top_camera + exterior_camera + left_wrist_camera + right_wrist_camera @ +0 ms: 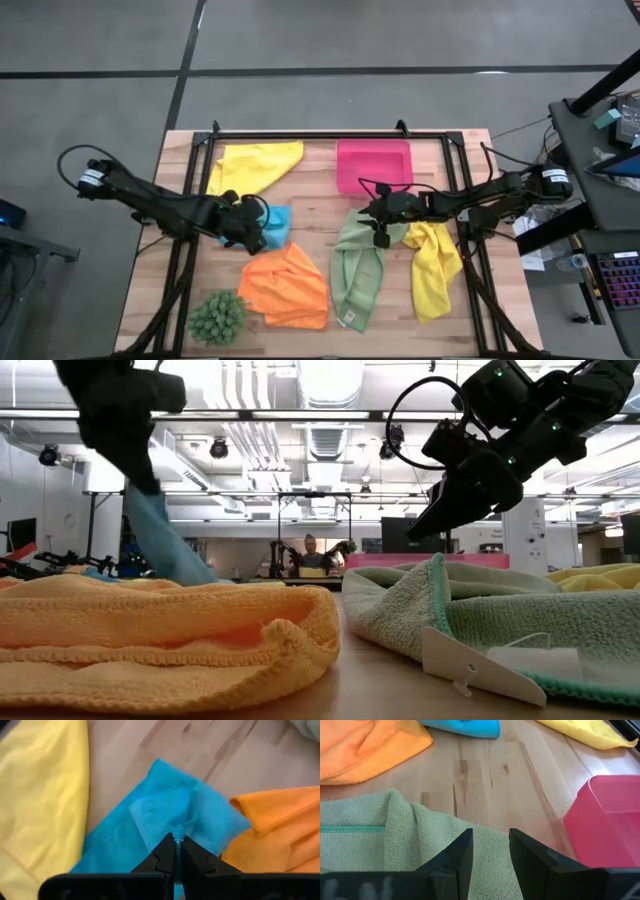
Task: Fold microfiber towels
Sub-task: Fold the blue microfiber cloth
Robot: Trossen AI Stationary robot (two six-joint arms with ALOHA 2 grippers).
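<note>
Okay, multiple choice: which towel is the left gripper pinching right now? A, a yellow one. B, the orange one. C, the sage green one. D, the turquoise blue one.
D: in the left wrist view the left gripper is shut on a raised fold of the turquoise blue towel, and the low view shows it lifted.

Nubby, matt cloth orange towel (160,635) and green towel (395,840); smooth grained wood table (485,775); glossy plastic pink tray (605,820).

Overhead looks down; low level; wrists close.
</note>
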